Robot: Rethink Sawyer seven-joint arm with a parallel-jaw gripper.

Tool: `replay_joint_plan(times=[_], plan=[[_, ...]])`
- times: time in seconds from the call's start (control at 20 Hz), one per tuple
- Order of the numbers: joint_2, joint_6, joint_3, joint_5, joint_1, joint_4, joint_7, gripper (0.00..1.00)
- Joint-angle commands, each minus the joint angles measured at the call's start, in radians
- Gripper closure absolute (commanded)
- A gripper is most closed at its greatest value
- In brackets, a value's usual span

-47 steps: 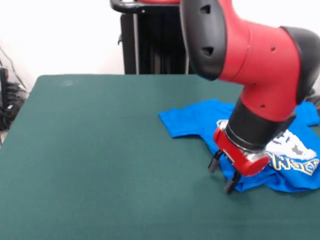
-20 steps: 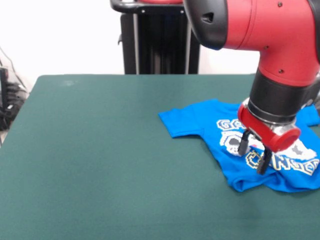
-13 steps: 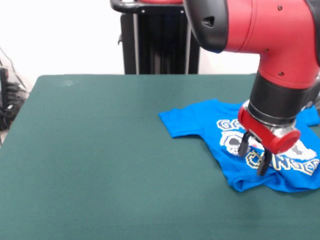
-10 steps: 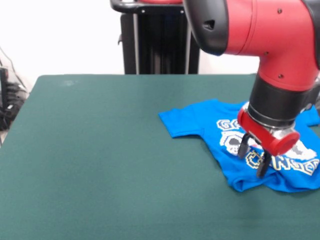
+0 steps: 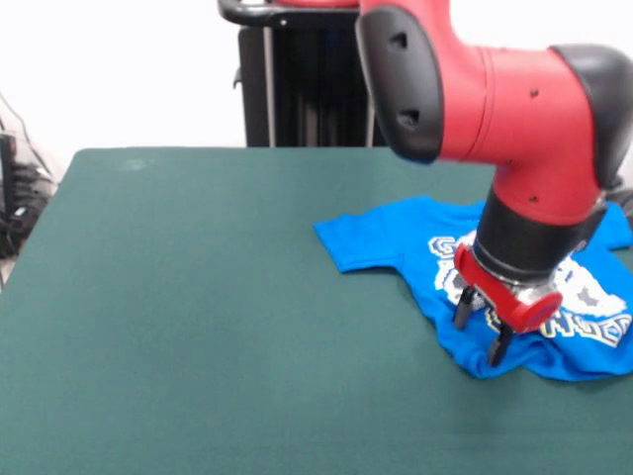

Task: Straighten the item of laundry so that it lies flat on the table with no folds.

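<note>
The item of laundry (image 5: 396, 237), a bright blue T-shirt with white print, lies on the right part of the green table (image 5: 198, 297). One sleeve spreads out to the left; its near edge looks bunched and folded under. My gripper (image 5: 481, 331) hangs on the red arm over the shirt's near left part, fingers apart and open, tips down close to the cloth. The arm hides the shirt's middle, and the right part of the shirt runs out of the picture.
A black stand (image 5: 297, 79) rises behind the table's far edge. Cables (image 5: 15, 198) hang at the far left beside the table. The green cloth stretches wide to the left of the shirt.
The gripper swung from the shirt's near corner up over the print, then came back left and down toward the shirt's near left part. The shirt has hardly shifted.
</note>
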State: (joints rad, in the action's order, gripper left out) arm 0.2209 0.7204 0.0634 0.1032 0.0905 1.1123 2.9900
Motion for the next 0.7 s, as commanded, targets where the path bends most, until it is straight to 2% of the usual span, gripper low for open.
replay_joint_plan(times=[0.05,0.3,0.5,0.55,0.7], plan=[[-0.124,-0.047,-0.013,0.038,0.035,-0.005,0.025,0.0],[-0.133,-0.085,-0.069,0.029,-0.004,0.012,-0.031,0.0],[-0.125,-0.069,-0.12,0.021,-0.038,0.014,-0.101,0.0],[-0.124,-0.069,-0.127,0.021,-0.042,0.013,-0.111,1.0],[-0.124,-0.029,-0.092,0.012,-0.028,-0.045,-0.051,1.0]])
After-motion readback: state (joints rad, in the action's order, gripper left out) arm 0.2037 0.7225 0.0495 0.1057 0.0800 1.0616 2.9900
